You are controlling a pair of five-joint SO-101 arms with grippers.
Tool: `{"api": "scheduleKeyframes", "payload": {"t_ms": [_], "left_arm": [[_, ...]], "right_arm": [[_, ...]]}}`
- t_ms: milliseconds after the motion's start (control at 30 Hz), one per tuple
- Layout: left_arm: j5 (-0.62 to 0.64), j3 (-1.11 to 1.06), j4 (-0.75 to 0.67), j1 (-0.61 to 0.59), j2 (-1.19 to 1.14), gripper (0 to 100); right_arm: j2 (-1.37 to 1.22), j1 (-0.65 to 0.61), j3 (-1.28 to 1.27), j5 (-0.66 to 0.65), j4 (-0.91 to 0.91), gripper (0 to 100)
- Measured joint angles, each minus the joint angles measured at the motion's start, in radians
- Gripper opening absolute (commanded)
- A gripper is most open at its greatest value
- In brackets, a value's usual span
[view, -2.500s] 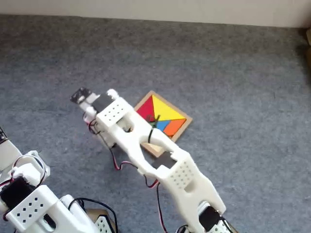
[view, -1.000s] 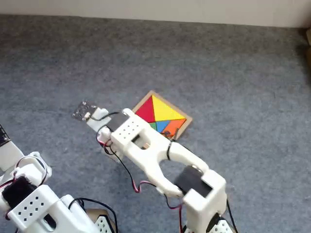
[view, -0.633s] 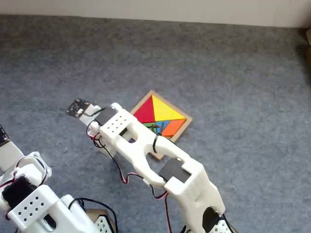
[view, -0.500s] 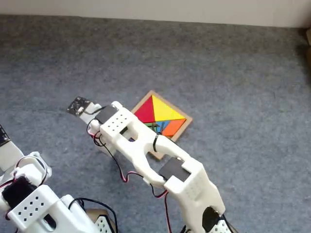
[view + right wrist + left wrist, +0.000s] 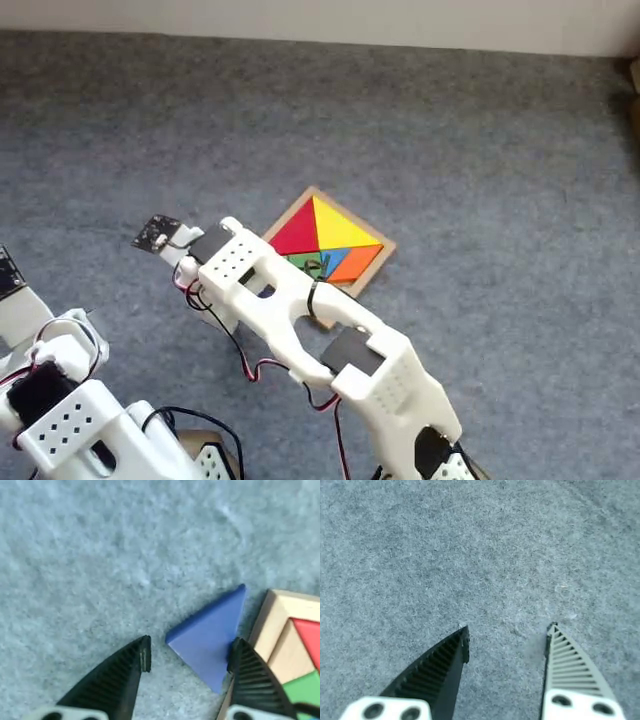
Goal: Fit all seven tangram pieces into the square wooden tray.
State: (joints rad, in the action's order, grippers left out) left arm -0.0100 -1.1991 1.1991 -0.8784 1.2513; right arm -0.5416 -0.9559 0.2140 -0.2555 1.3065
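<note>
The right gripper (image 5: 190,654) is being held partly open, low over the grey carpet (image 5: 100,545), and nothing is being gripped. A blue triangle (image 5: 210,635) is being shown lying flat on the carpet between the 2 fingers, outside the square wooden tray (image 5: 272,607) and just beside its rim; whether triangle and rim are touching cannot be told. 1 finger (image 5: 247,675) is being seen at the triangle's edge on the tray side, while the other finger (image 5: 120,680) is being held apart from the piece on the carpet side. Inside the tray, a red piece (image 5: 307,632) and a green piece (image 5: 300,690) are being seen, with bare wood (image 5: 295,655) between them.

From the high view, the tray (image 5: 372,272) is being shown turned like a diamond, with red (image 5: 297,232), yellow (image 5: 340,228), orange (image 5: 355,262) and green (image 5: 300,262) pieces seated in it. Its near corner is being covered by the right arm (image 5: 300,300), which is being stretched out along the tray's side. The left arm (image 5: 70,410) is being held well apart from the tray.

The left gripper (image 5: 509,627) is likewise being held partly open over bare carpet (image 5: 470,540), with nothing between its fingers.
</note>
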Motion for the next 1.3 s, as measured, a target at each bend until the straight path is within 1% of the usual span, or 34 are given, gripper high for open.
{"api": "scheduleKeyframes", "payload": {"t_ms": [333,500,733,833,1167,1300], "left_arm": [[0.0,0.0,0.0,0.0,0.0,25],[0.0,0.0,0.0,0.0,0.0,25],[0.0,0.0,0.0,0.0,0.0,25],[0.0,0.0,0.0,0.0,0.0,25],[0.0,0.0,0.0,0.0,0.0,25],[0.0,0.0,0.0,0.0,0.0,25]], "right_arm": [[-0.08,0.005,0.023,0.0,-0.02,23.3],[-0.094,0.023,0.034,0.002,-0.02,15.9],[-0.095,0.041,0.044,0.002,-0.02,10.8],[-0.097,0.044,0.051,0.002,-0.02,10.3],[0.118,0.043,0.002,-0.098,0.092,10.2],[0.198,0.052,-0.031,-0.163,0.155,10.2]]}}
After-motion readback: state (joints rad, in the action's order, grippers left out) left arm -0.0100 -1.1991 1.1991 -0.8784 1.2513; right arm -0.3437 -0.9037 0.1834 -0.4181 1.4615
